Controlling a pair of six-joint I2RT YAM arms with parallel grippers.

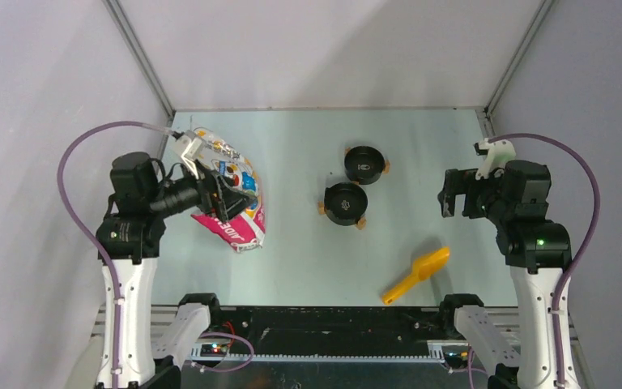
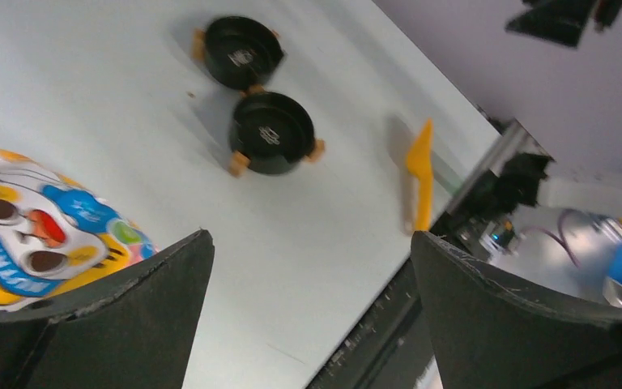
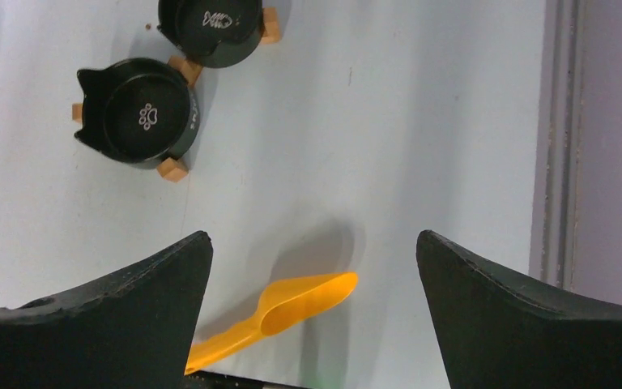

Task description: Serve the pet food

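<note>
Two black bowls [image 1: 364, 164] [image 1: 345, 203], printed bottoms bare, bag [image 1: 247, 220] apart

Both arms bend inward, left end effector [image 2: 309, 243] and right end effector [image 3: 314, 239] each spread wide.

Pale grey-green table [image 1: 308, 259], matt, bare over most of its top. Carries four loose things. Holds at 9 o'clock a cartoon-cat bag [image 1: 244, 227], white, yellow and pink, lying down. Bears just past centre toward 12 o'clock two black bowls on small orange-tan feet, set just beside each other: far bowl [image 1: 364, 164] at 1 o'clock from near bowl [image 1: 345, 203]. Shows a white paw print inside one, a fish mark inside the other. Holds at 5 o'clock, well apart from the bag and near the front edge, a yellow scoop [image 1: 417, 274], cup end toward 1 o'clock, handle toward 7 o'clock.
</note>
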